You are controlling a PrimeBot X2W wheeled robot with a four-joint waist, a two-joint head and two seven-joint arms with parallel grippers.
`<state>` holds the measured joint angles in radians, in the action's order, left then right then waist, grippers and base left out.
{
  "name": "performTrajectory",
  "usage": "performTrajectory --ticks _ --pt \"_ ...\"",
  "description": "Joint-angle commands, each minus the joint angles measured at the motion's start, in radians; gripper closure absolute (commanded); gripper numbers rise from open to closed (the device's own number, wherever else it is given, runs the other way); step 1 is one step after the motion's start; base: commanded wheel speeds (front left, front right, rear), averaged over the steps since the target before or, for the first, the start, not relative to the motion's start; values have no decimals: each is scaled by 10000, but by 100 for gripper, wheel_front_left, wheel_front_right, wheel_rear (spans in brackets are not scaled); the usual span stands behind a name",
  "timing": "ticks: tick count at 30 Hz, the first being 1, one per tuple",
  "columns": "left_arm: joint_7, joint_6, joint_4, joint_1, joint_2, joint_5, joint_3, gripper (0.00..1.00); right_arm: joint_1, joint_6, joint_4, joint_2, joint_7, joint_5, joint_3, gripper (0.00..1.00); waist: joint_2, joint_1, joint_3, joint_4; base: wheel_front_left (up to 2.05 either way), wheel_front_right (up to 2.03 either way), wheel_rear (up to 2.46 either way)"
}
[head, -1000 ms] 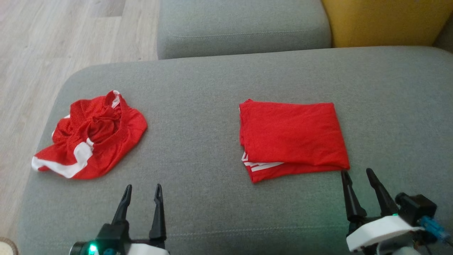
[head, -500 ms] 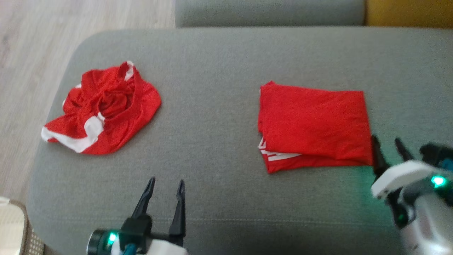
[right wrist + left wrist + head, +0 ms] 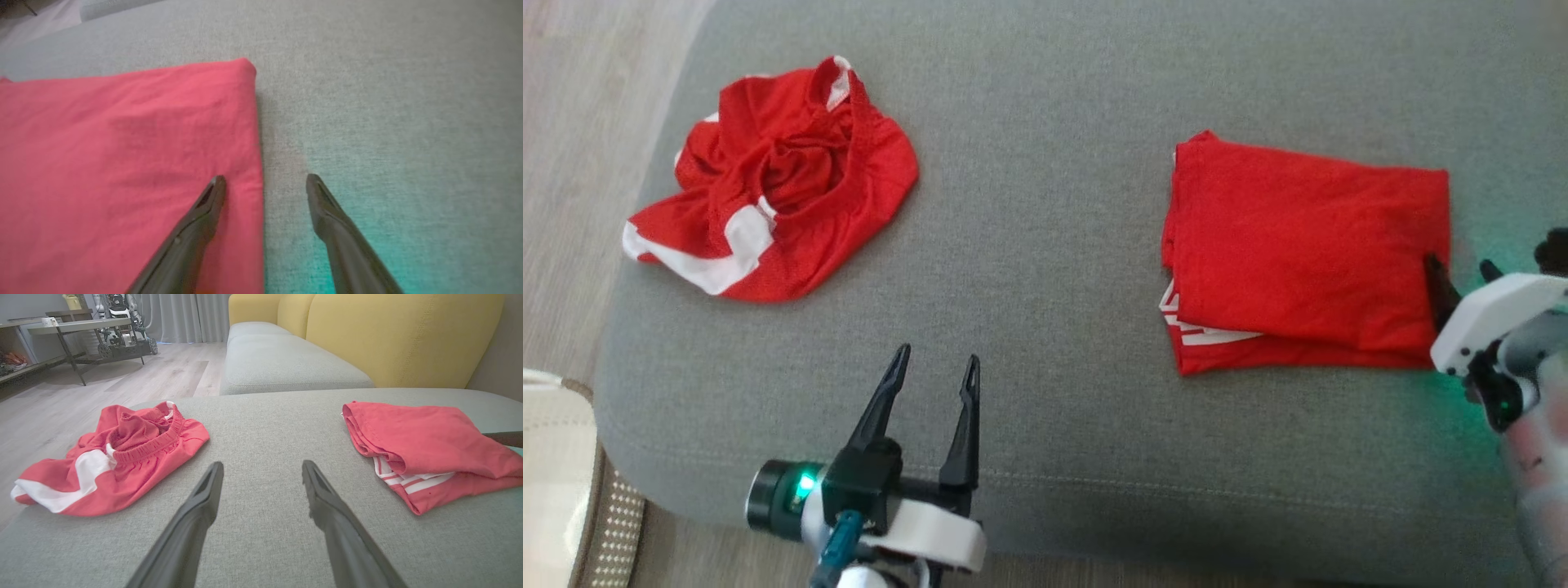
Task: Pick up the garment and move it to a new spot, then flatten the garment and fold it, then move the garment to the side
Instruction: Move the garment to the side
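Note:
A crumpled red garment [image 3: 776, 188] with white stripes lies at the left of the grey sofa cushion [image 3: 1054, 204]; it also appears in the left wrist view [image 3: 122, 457]. A folded red garment [image 3: 1298, 253] lies flat at the right, white stripes peeking from its lower layer [image 3: 425, 437]. My left gripper [image 3: 937, 355] is open above bare cushion between the two, its fingers spread [image 3: 262, 465]. My right gripper [image 3: 1459, 263] is open and straddles the folded garment's right edge [image 3: 122, 163]: one finger over the cloth, the other over the cushion [image 3: 266, 178]. Nothing is held.
Pale wood floor [image 3: 572, 122] lies past the cushion's left edge, with a pale woven thing [image 3: 547, 474] at the lower left. The left wrist view shows a yellow sofa backrest [image 3: 400, 335], another grey seat cushion [image 3: 286, 363] and a table [image 3: 77, 324] far off.
The head camera has tilted down and both garments sit higher in the picture. My right gripper has moved forward from below the folded garment's corner to over its right edge. Both grippers stay open.

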<state>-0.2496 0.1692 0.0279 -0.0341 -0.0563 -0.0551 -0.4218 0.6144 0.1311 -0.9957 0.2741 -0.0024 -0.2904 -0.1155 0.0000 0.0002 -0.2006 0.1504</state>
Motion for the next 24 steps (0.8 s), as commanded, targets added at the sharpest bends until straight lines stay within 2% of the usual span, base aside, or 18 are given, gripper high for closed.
performTrajectory --ticks 1,3,4,5,7,13,17,24 --pt "-122 126 -304 442 61 -37 152 0 446 -4 88 30 78 -86 409 0 0 -2 -225 36 0 0 0" --pt "-122 152 -292 557 61 -55 91 0 611 -4 -53 26 82 -186 641 0 0 -2 -355 45 0 0 0" --pt "-122 170 -287 607 61 -61 70 0 671 -4 -118 15 100 -225 777 11 0 -2 -403 40 0 0 0" --pt "-122 188 -279 651 61 -69 52 0 720 -4 -192 26 122 -260 892 51 0 -2 -449 30 0 0 0" --pt "-122 212 -257 723 61 -84 18 0 786 -4 -358 81 201 -316 1143 100 0 -2 -514 13 0 0 0" --pt "-122 276 -285 844 61 -80 -10 0 1074 -4 -345 419 76 -513 1723 100 0 -2 -682 -117 0 0 0" --pt "-122 241 -351 934 61 -92 -66 0 1696 -4 -440 1149 -472 -277 1597 100 0 -2 -941 -291 0 0 0" --pt "-122 216 -462 1352 61 71 -193 0 3214 -4 -762 2554 -837 952 1123 100 0 -2 -1808 -637 0 0 0"
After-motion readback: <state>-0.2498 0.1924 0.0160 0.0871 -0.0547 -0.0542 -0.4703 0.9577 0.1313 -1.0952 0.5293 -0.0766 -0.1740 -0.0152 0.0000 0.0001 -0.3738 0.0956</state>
